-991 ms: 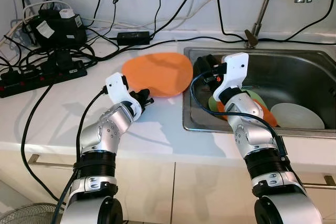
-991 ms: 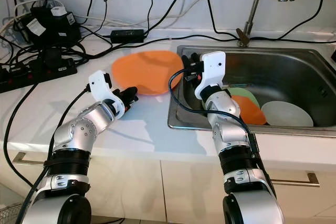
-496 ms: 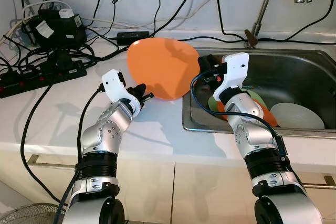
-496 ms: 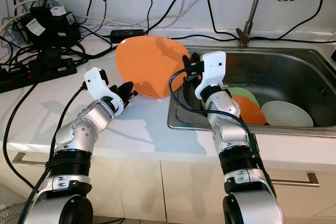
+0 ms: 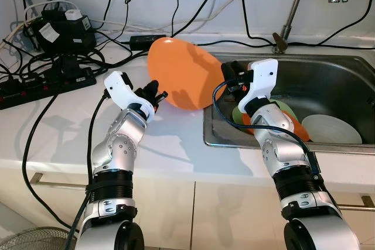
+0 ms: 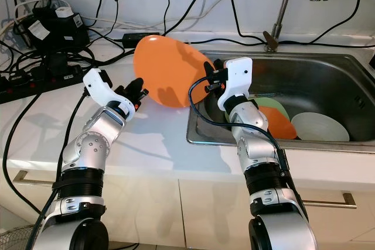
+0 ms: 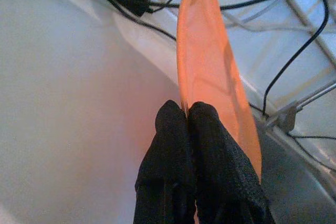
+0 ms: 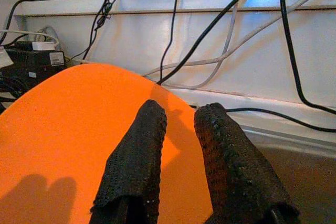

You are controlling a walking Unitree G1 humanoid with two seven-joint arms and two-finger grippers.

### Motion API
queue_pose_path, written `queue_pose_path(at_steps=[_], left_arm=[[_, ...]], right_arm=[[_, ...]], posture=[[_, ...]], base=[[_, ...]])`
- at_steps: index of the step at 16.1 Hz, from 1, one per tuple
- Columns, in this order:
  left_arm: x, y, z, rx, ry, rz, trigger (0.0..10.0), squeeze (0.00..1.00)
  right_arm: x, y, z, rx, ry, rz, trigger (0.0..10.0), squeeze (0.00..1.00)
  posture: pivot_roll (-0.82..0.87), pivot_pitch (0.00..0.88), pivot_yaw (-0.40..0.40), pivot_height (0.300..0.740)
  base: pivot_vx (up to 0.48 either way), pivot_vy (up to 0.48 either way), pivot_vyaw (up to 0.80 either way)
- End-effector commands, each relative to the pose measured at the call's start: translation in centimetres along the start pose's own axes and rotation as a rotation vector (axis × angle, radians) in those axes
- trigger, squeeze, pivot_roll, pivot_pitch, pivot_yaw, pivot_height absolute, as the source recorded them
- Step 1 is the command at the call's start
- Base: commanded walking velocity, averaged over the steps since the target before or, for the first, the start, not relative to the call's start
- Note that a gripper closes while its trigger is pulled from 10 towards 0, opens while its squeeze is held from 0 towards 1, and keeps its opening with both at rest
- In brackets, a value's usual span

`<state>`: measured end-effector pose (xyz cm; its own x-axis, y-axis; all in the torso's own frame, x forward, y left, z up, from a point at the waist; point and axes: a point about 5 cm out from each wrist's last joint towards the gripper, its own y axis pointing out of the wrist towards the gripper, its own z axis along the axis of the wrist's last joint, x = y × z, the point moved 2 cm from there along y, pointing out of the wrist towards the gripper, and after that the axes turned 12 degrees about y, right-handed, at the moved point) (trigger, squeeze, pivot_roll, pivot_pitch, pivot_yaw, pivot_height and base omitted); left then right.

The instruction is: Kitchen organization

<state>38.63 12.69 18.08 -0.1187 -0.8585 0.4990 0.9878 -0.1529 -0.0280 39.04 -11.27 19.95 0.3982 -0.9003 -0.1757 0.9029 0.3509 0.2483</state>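
A large orange plate (image 5: pixel 181 74) stands steeply tilted, almost on edge, above the white counter (image 5: pixel 70 127) at the left rim of the sink (image 5: pixel 275 144). My left gripper (image 5: pixel 157 95) is shut on the plate's lower left rim; the left wrist view shows both fingers pinching the plate (image 7: pixel 205 66) edge. My right gripper (image 5: pixel 229 74) hovers at the plate's right side over the sink's left end. Its fingers (image 8: pixel 142 150) stand slightly apart with nothing between them, and the plate (image 8: pixel 63 129) lies just behind them.
In the sink lie a white plate (image 5: pixel 331 128), a green plate (image 5: pixel 285 108) and a smaller orange plate (image 5: pixel 297 129). A faucet (image 5: pixel 290 16) rises behind the sink. A black power strip (image 5: pixel 47 83), adapters (image 5: pixel 61 30) and several cables crowd the counter's back left.
My left gripper has raised the orange plate from lying flat on the counter to a steep tilt. The right gripper has hardly moved.
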Motion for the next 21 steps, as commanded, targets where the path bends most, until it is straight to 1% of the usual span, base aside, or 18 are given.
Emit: queue_pose_path(at_steps=[1,2,3,4,7,9,10,11,14,18,19,20,21], left_arm=[[0.3,-0.1,1.1,0.058,0.006,-0.02,0.0,0.0],[0.6,-0.2,1.0,0.052,0.008,-0.037,0.0,0.0],[0.8,-0.2,0.9,0.051,0.01,-0.046,9.6,0.0],[0.9,-0.2,0.9,0.052,0.016,-0.051,10.0,0.0],[0.8,-0.2,1.1,0.068,0.007,-0.045,10.0,0.0],[0.9,-0.3,2.2,0.134,-0.02,-0.053,10.0,0.0],[1.0,-0.4,2.6,0.163,-0.034,-0.062,4.8,0.0],[1.3,-0.6,3.2,0.195,-0.043,-0.079,0.0,0.0],[1.5,-0.8,3.9,0.245,-0.044,-0.085,0.0,0.0],[1.1,-0.8,4.0,0.256,-0.048,-0.062,0.0,0.0],[1.0,-0.9,4.1,0.26,-0.049,-0.057,1.7,0.0],[0.9,-0.9,4.1,0.26,-0.043,-0.054,4.2,0.0],[0.9,-0.9,4.1,0.256,-0.037,-0.053,10.0,0.0]], right_arm=[[0.1,0.1,0.3,0.005,-0.013,-0.007,10.0,0.0],[0.1,0.1,0.3,0.005,-0.013,-0.008,10.0,0.0],[0.1,0.2,0.3,0.006,-0.013,-0.008,10.0,0.0],[0.1,0.2,0.3,0.007,-0.012,-0.008,10.0,0.0],[0.1,0.2,0.4,0.011,-0.012,-0.011,10.0,0.0],[0.3,0.2,0.5,0.013,-0.011,-0.017,10.0,0.0],[0.3,0.2,0.5,0.013,-0.011,-0.019,10.0,0.0],[0.4,0.2,0.5,0.015,-0.01,-0.023,10.0,0.0],[0.6,0.1,0.6,0.017,-0.01,-0.031,10.0,0.0],[0.8,0.1,0.6,0.018,-0.01,-0.044,10.0,0.0],[0.9,0.1,0.6,0.019,-0.01,-0.046,10.0,0.0],[0.9,0.1,0.6,0.02,-0.01,-0.046,10.0,0.0],[0.9,0.2,0.6,0.02,-0.01,-0.048,10.0,0.0]], posture=[[0.04,0.0,0.044,0.74],[0.04,0.0,0.045,0.74],[0.03,0.0,0.045,0.74],[0.03,0.0,0.046,0.74],[0.03,0.0,0.045,0.74],[0.03,0.0,0.046,0.74],[0.03,0.0,0.046,0.74],[0.03,0.0,0.046,0.74],[0.03,0.0,0.046,0.74],[0.03,0.0,0.045,0.74],[0.03,0.0,0.045,0.74],[0.04,0.0,0.044,0.74],[0.04,0.0,0.045,0.74]], base=[[0.0,0.0,0.0],[0.0,0.0,0.0],[0.0,0.0,0.0],[0.0,0.0,0.0],[0.0,0.0,0.0],[0.0,0.0,0.0],[0.0,0.0,0.0],[0.0,0.0,0.0],[0.0,0.0,0.0],[0.0,0.0,0.0],[0.0,0.0,0.0],[0.0,0.0,0.0],[0.0,0.0,0.0]])
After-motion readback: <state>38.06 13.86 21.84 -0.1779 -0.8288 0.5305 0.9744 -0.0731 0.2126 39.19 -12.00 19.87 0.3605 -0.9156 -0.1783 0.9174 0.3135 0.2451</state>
